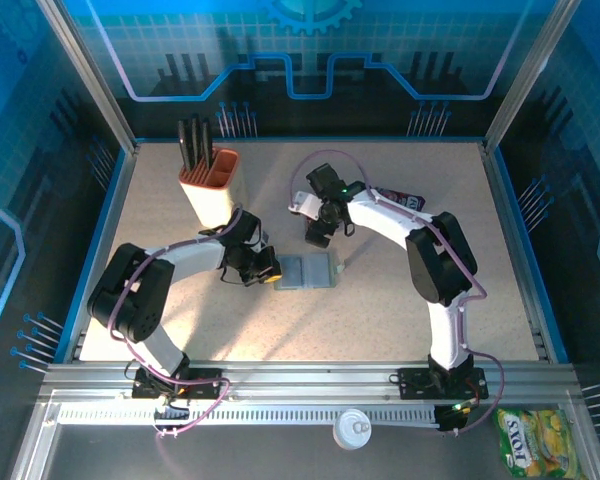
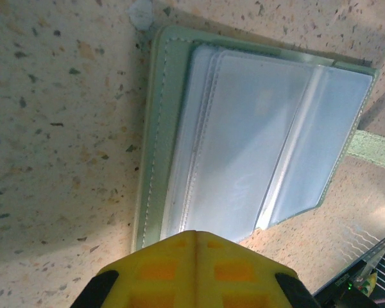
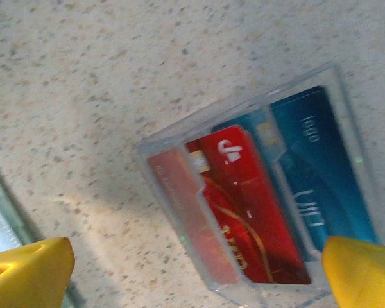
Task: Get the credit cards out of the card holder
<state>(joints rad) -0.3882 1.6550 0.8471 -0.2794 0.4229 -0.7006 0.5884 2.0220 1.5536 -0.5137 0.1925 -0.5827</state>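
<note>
The grey-green card holder [image 1: 307,272] lies open and flat on the table, its two bluish clear panels [image 2: 244,128] facing up. My left gripper [image 1: 270,270] is shut, and its yellow fingertips [image 2: 196,239] sit together at the holder's left edge. Behind the holder hovers my right gripper [image 1: 320,228], open wide [image 3: 197,256]. Below it on the table, between the yellow fingers [image 3: 32,269], lies a clear plastic sleeve [image 3: 173,192] with a red credit card [image 3: 250,212] and a blue one [image 3: 314,167] in it. Nothing is gripped.
An orange-and-cream cup with black pens [image 1: 212,185] stands at the back left, close to the left arm. A pink pouch [image 1: 408,200] lies behind the right arm. A white lid [image 1: 352,428] and a yellow-green snack pack [image 1: 535,440] sit in front of the near rail.
</note>
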